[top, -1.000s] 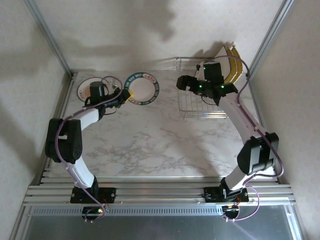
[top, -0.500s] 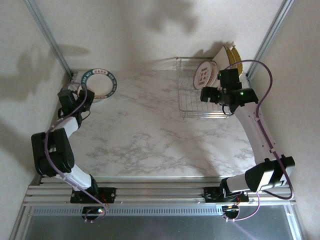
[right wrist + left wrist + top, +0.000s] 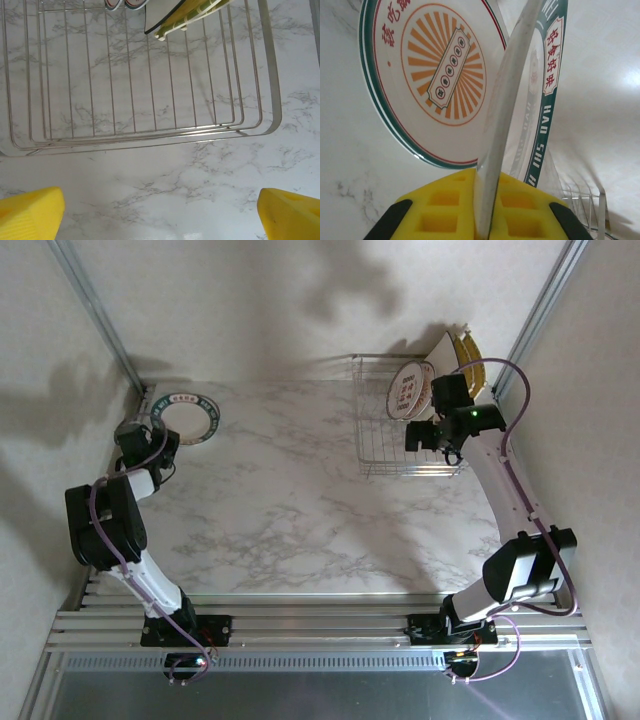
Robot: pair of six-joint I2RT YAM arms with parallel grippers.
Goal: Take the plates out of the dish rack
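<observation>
A round white plate with a green lettered rim (image 3: 512, 95) is out of the rack, at the far left corner of the white marble table (image 3: 300, 510). The left gripper (image 3: 487, 212) has its yellow fingers (image 3: 442, 212) clamped on that rim, pinching only the edge, which I judge lets the plate be laid down flat. It hangs over a second round plate with an orange sunburst centre (image 3: 435, 75) that lies on the table, so it looks as if a stack is being built there; whether the two touch I cannot tell.

Across the table, at the far right, the silver wire dish rack (image 3: 385, 450) holds the rest on edge at its far end: round plates with red-orange centres (image 3: 408, 390), a whitish square plate (image 3: 444, 348) and yellow striped plates (image 3: 468, 358). The dividers hold them upright, leaving rims free to be pinched.

The right gripper (image 3: 424, 434) hovers above the rack's bare near part, fingers (image 3: 30, 210) spread wide with nothing between them, apparently placed to take the next plate.
</observation>
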